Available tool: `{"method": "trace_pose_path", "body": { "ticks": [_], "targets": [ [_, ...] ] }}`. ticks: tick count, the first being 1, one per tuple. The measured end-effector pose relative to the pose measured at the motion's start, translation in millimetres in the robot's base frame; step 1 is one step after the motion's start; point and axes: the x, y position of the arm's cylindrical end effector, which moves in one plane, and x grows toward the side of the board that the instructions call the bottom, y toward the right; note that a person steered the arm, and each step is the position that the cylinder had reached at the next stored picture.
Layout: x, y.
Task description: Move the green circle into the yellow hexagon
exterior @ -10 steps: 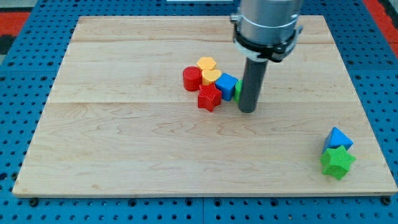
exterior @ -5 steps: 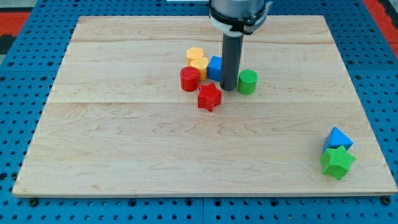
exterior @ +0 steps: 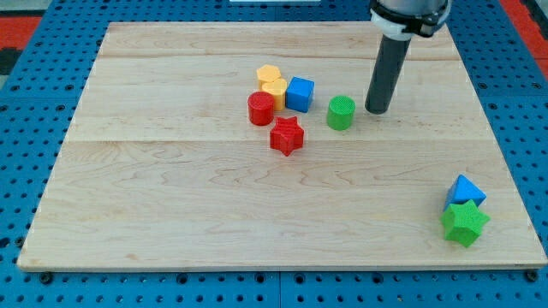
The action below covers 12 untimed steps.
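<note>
Seen from 1 camera, above a pale wooden worktop [exterior: 171,214] on a blue pegboard [exterior: 26,128].

Green circle [exterior: 341,112] stood upright near the worktop's middle, a little toward the view's right and top. Sat apart from every other block, with bare wood all round it.

Yellow hexagon [exterior: 269,75] lay to the view's left of the green circle and slightly nearer the view's top, well apart from it. Touched a second yellow block [exterior: 274,91] just below it; shape of that one too unclear to name. Blue cube [exterior: 300,93] pressed against the second yellow block's right side, between the yellow pair and the green circle. Red cylinder [exterior: 261,109] sat just below the yellow pair, touching or nearly so. Red star [exterior: 288,135] lay just below and right of the red cylinder, close beside it.

My tip [exterior: 376,111] rested on the worktop just to the view's right of the green circle, near it but with a narrow gap showing, so not touching. Rod rose from there toward the view's top edge.

No fingers on this rod, so nothing to spread or press together.

Far off at the view's bottom right, blue triangle [exterior: 466,190] touched green star [exterior: 465,222] directly below it.
</note>
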Motion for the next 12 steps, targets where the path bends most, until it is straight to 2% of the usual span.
{"method": "trace_pose_path", "body": {
  "ticks": [1, 2, 3, 5, 6, 8, 9, 10, 12],
  "targets": [
    [-2, -6],
    [18, 9],
    [45, -3],
    [46, -47],
    [34, -63],
    [-32, -72],
    [-51, -75],
    [-52, -78],
    [-44, -15]
  ]
}}
